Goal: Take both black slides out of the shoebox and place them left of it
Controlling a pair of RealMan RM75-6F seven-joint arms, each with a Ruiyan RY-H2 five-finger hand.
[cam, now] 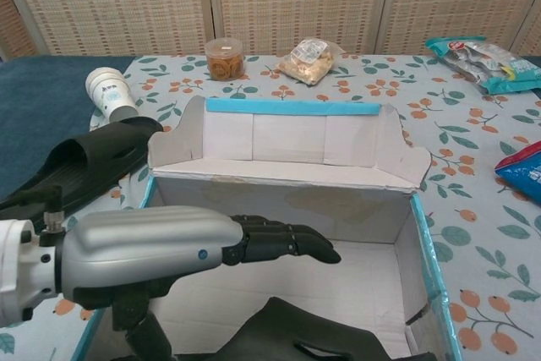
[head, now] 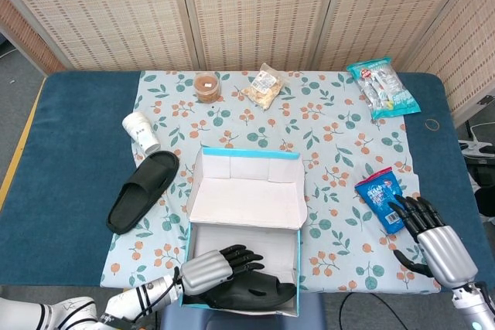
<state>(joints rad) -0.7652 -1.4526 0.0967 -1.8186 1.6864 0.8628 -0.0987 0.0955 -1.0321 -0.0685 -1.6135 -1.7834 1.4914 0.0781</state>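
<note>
Two black slides in all. One slide (head: 142,192) lies on the cloth (head: 325,152) left of the shoebox (head: 244,205), well apart from the left hand; in the chest view its heel end is cut off by the left edge. One cup (head: 140,131) lies tipped on its side just beyond that slide's toe. One left hand (head: 220,263) reaches into the box's open tray, fingers (cam: 287,238) extended and close together over the second slide (head: 255,293); they do not touch it. The second slide sits at the near end of the tray, its lower part cut off in the chest view. One shoebox, lid hinged up and back, blue trim along the rim. Beyond it: one round tub (head: 206,86) and one clear bag of snacks (head: 264,85). Further right, one large packet (head: 382,87) near the far edge of the worktop (head: 69,152), and one blue packet (head: 382,199) on the cloth's right side. One right hand (head: 433,237) hovers at the near right, fingers spread and holding nothing, its fingertips just beside the blue packet; its wrist is cut off by the frame, and the chest view does not show it. One small ring (head: 431,124) lies on the bare worktop, too small to identify
</note>
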